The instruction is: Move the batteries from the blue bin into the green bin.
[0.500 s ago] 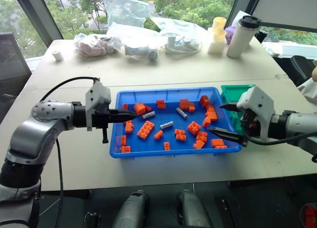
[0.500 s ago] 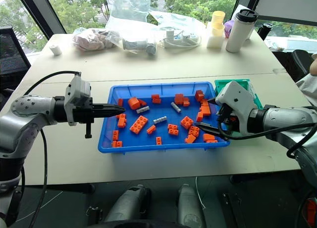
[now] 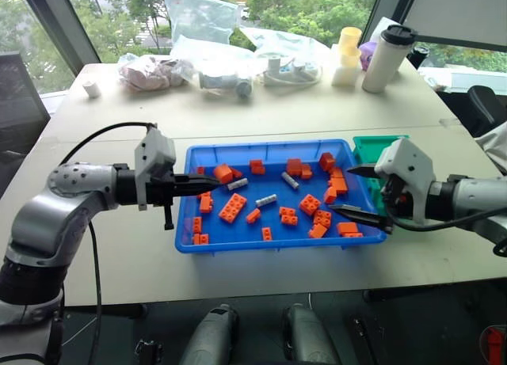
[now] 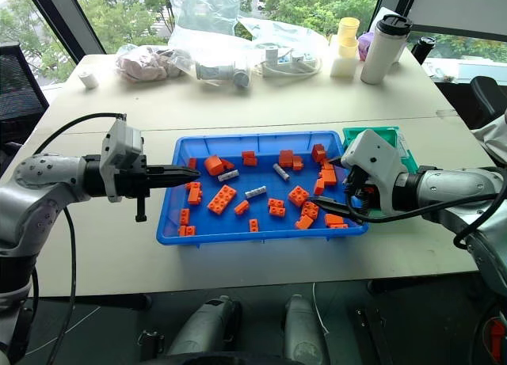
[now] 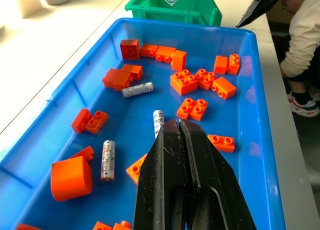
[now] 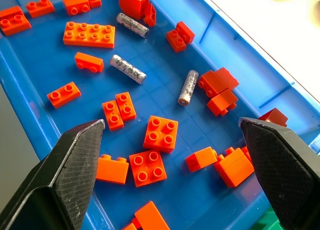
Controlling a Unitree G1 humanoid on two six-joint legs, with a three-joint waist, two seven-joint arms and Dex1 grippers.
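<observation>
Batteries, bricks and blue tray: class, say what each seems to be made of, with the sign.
Small silver-grey cylindrical batteries: likely metal-cased, printed, slightly shiny. Orange studded building bricks: plastic, smooth moulded studs. Large shallow blue bin: plastic, glossy, moulded ribs.

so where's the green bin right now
In the left eye view the green bin sits against the blue bin's far right corner, just behind the open right gripper.
</observation>
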